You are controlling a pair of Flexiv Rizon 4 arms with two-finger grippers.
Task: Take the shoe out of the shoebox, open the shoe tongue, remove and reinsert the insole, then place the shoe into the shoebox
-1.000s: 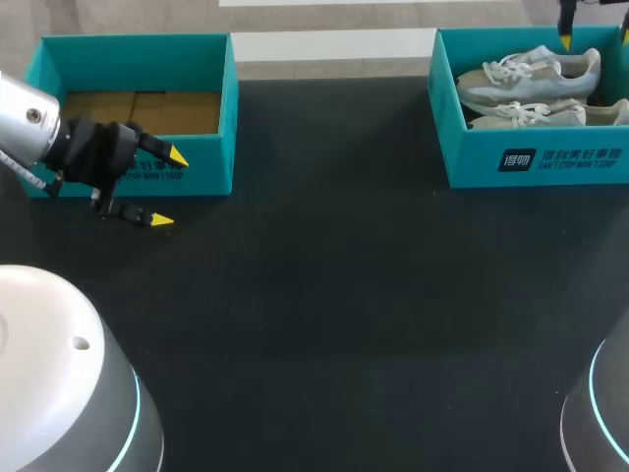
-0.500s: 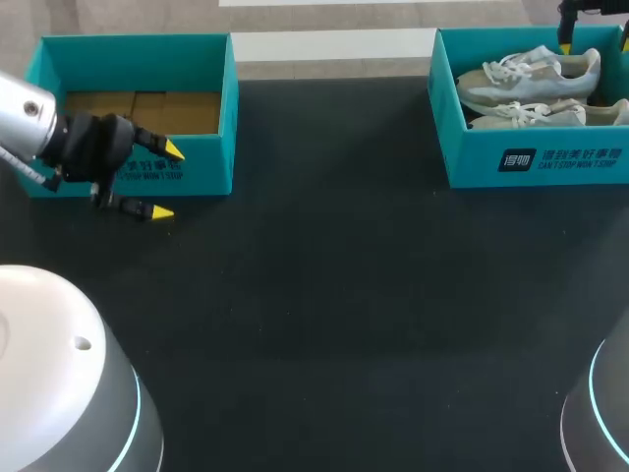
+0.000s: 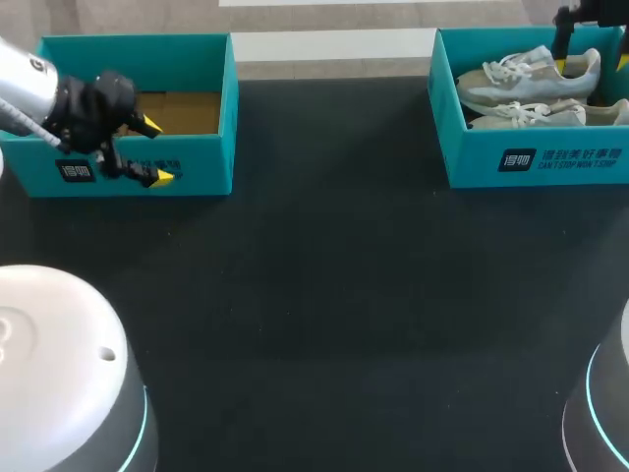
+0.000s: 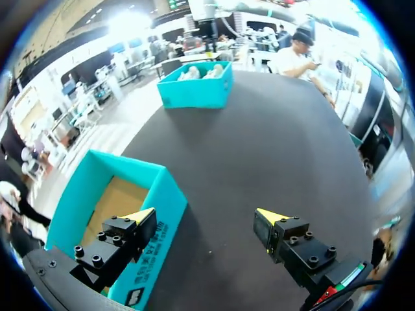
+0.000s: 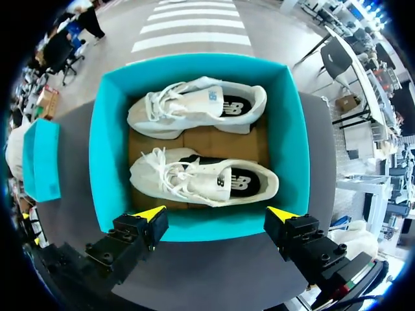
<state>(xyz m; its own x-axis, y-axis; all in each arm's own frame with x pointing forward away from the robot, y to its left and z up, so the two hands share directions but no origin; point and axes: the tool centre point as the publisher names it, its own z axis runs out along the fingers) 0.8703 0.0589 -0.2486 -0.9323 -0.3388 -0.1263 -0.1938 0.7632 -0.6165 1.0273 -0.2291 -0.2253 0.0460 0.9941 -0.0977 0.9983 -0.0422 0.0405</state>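
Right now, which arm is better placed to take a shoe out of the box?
The right. The right gripper hangs open over the box with two shoes in it. The left gripper is open at the other box, which holds no shoe, across the table.

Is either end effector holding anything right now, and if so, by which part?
Nothing is held. The left end effector is open at the empty shoebox. The right end effector is open above the two shoes in the other shoebox.
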